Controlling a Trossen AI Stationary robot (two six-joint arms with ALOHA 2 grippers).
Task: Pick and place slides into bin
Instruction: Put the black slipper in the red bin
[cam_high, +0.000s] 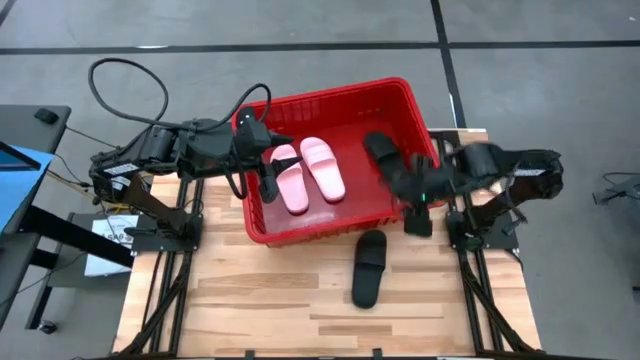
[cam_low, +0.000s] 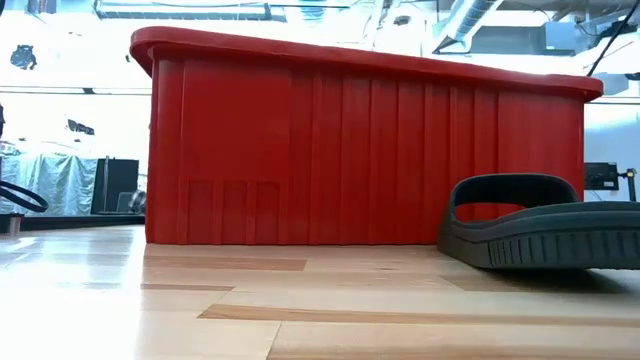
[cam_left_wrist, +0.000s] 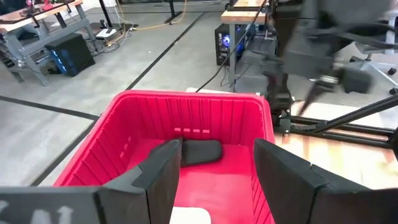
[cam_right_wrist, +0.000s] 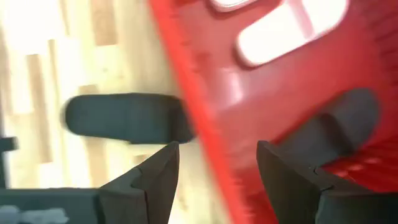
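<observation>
High view gives you the whole layout: the red bin (cam_high: 400, 100) sits at the far end of the wooden table (cam_high: 250, 310), and everything else can be placed against it. Inside the bin you have two pink slides (cam_high: 308, 172) lying side by side near its left wall, and one black slide (cam_high: 382, 152) toward its right wall. The other black slide (cam_high: 369, 267) lies outside on the table, just beside the bin's near wall and close to its right corner; in the low view it rests flat in front of that wall.

Your left gripper (cam_high: 268, 168) hangs over the bin's left part, above the pink pair. Its wrist view shows the fingers (cam_left_wrist: 155, 177) spread apart with nothing between them, looking across the bin's floor at the black slide lying inside.

Your right gripper (cam_high: 418, 205) hovers over the bin's near right corner, by the rim. Its wrist view shows the fingers (cam_right_wrist: 158, 171) parted and empty, with the bin's wall running between them and the outside black slide on the boards beyond.
</observation>
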